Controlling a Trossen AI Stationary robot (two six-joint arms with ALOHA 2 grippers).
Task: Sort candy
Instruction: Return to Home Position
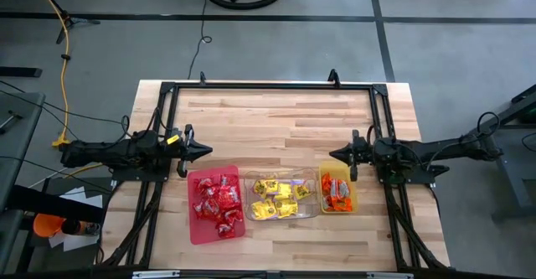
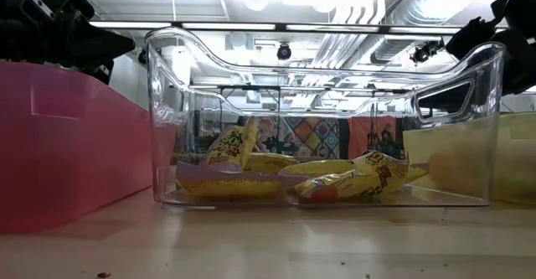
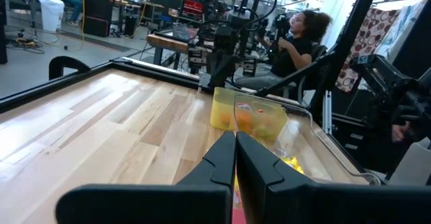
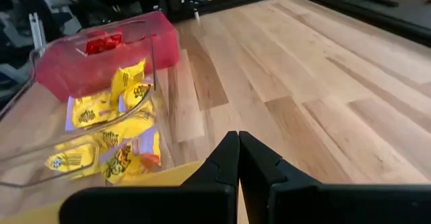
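Note:
Three trays stand in a row near the table's front edge. The red tray (image 1: pixel 216 205) holds red candy (image 1: pixel 219 200), the clear tray (image 1: pixel 280 197) yellow candy (image 1: pixel 276 197), the yellow tray (image 1: pixel 337 188) orange candy (image 1: pixel 338 190). My left gripper (image 1: pixel 209 152) is shut and points level toward the table's right, just beyond the red tray's far end. My right gripper (image 1: pixel 332 154) is shut and points toward the table's left, beyond the yellow tray's far end. Neither holds anything.
A black frame (image 1: pixel 268 86) runs along the far, left and right sides of the wooden table. The far half of the tabletop (image 1: pixel 268 124) is bare wood. A person (image 3: pixel 296 39) sits beyond the table's right side.

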